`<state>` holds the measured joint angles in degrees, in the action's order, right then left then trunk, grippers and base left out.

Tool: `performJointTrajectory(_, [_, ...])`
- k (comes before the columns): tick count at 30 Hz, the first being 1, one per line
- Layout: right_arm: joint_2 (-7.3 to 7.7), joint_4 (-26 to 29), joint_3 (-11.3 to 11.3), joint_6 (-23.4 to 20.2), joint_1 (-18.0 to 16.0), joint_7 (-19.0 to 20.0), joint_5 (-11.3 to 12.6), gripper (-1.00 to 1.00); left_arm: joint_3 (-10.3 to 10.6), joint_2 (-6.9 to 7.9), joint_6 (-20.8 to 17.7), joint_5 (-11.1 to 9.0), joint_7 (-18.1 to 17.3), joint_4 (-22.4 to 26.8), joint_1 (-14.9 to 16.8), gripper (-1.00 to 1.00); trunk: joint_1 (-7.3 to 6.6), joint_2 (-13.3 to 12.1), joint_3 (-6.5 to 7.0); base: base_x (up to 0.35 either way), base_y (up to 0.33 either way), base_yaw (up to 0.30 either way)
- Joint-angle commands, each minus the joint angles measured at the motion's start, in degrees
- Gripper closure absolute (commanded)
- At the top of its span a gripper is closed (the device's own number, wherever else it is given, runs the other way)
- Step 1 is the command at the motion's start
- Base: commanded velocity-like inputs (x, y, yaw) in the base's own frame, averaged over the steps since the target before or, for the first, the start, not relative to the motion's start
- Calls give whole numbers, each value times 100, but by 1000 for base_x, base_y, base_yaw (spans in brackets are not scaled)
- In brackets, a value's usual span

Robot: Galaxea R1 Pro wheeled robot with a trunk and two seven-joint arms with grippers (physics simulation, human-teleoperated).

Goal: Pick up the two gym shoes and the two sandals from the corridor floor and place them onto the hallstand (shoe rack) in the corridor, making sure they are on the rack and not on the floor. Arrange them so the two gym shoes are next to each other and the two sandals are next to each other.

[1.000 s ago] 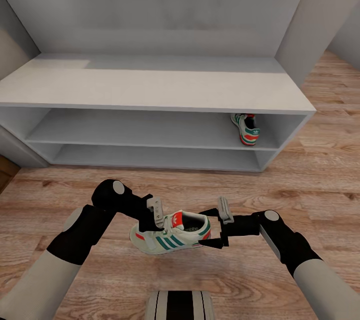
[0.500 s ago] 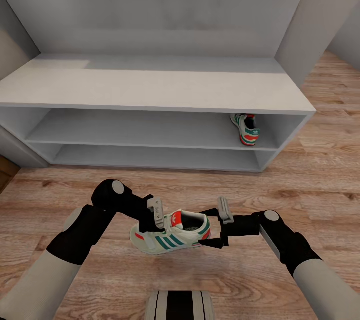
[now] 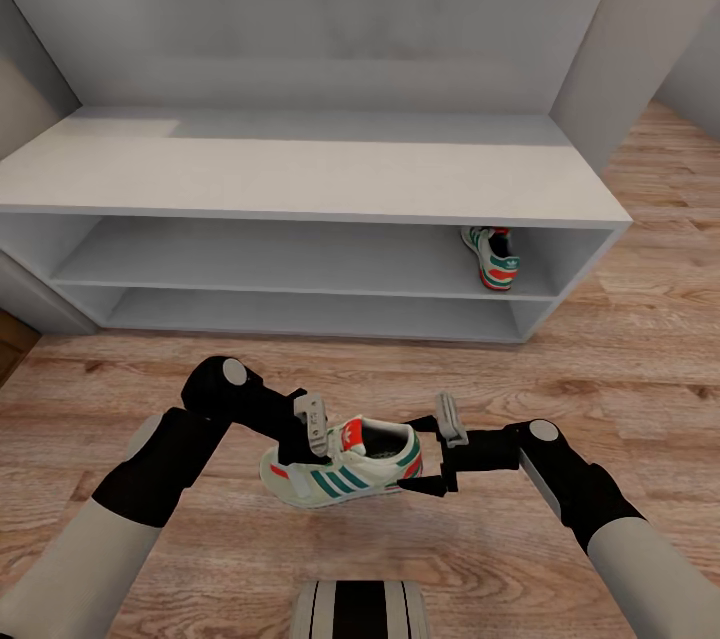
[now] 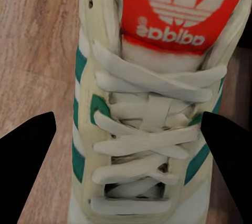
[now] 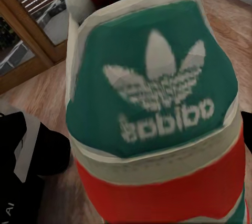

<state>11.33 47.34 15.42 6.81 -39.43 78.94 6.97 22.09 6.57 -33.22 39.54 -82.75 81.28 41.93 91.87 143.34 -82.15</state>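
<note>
Nearest the robot, a white gym shoe (image 3: 342, 475) with green stripes and a red-orange tongue patch is held between the two arms above the corridor floor (image 3: 620, 359), its toe toward the left arm and its heel toward the right. The left gripper (image 3: 298, 441) sits over the laced front of the shoe; in the left wrist view its dark fingertips (image 4: 26, 155) stand on either side of the laces with a clear gap to the shoe only at the left one, so the jaws look parted around it, and whether they actually press on it cannot be told. The right gripper (image 3: 430, 454) is at the heel end; the right wrist view shows the green heel tab and red-orange band up close, and how wide those jaws stand cannot be told. Farther off stands the hallstand (image 3: 300, 179), wide and grey-white with a flat top and two open shelves. A second gym shoe (image 3: 491, 257) rests on its upper shelf at the right end, heel facing outward
</note>
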Motion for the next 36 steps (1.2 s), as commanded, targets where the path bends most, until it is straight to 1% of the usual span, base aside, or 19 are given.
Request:
performJointTrajectory(1, [0, -6, 22, 4, 5, 25, -12, -100, -18, -1, 0, 36, 216, 1, 6, 100, 0, 0, 0, 0, 0, 0])
performJointTrajectory(17, [-2, -6, 22, 10, 10, 25, -12, -100, -54, -5, -4, 11, 216, 2, 8, 100, 0, 0, 0, 0, 0, 0])
performJointTrajectory(18, [-1, -6, 22, 10, 11, 25, -12, 100, -54, -6, -5, 11, 216, 2, 8, 100, 0, 0, 0, 0, 0, 0])
performJointTrajectory(36, [-3, -13, 22, 30, 14, 17, -14, 100, -55, -10, -9, 11, 216, 3, 9, 100, 0, 0, 0, 0, 0, 0])
